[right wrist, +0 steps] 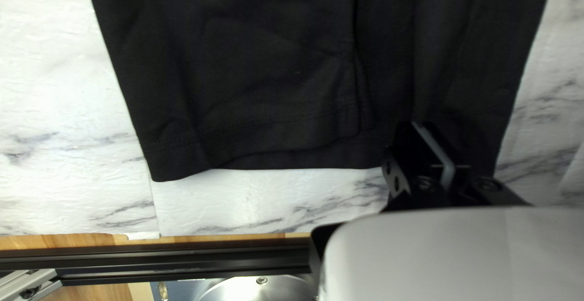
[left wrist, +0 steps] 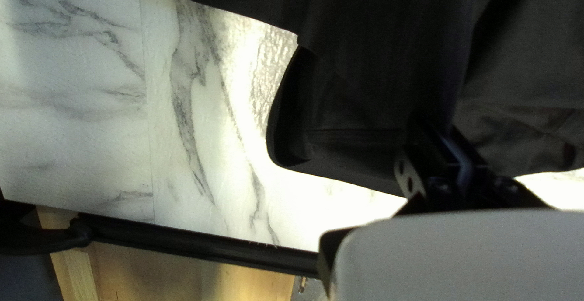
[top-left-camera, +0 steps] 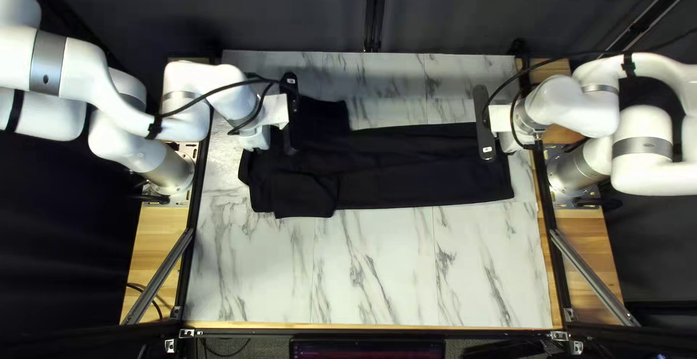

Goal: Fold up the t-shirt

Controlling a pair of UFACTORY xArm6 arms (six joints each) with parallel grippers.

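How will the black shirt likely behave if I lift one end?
The black shirt will probably sag floppily, since its cloth shows soft creases and a wavy hem. Its layers may slide apart, as loose edges lie over one another.

A white, grey-veined, marble-patterned surface (top-left-camera: 385, 257) is bordered by light-brown wooden planks (top-left-camera: 161, 235) and straight black metal rails (top-left-camera: 450, 331). Diagonal grey metal braces (top-left-camera: 592, 275) adjoin the side rails. A dark fabric curtain (top-left-camera: 290, 10) spans the rear; a narrow black vertical post (top-left-camera: 376, 10) stands against it. A flat black screen (top-left-camera: 367, 349) sits beyond the near rail. Illumination: strong glare on the surface in the left wrist view.
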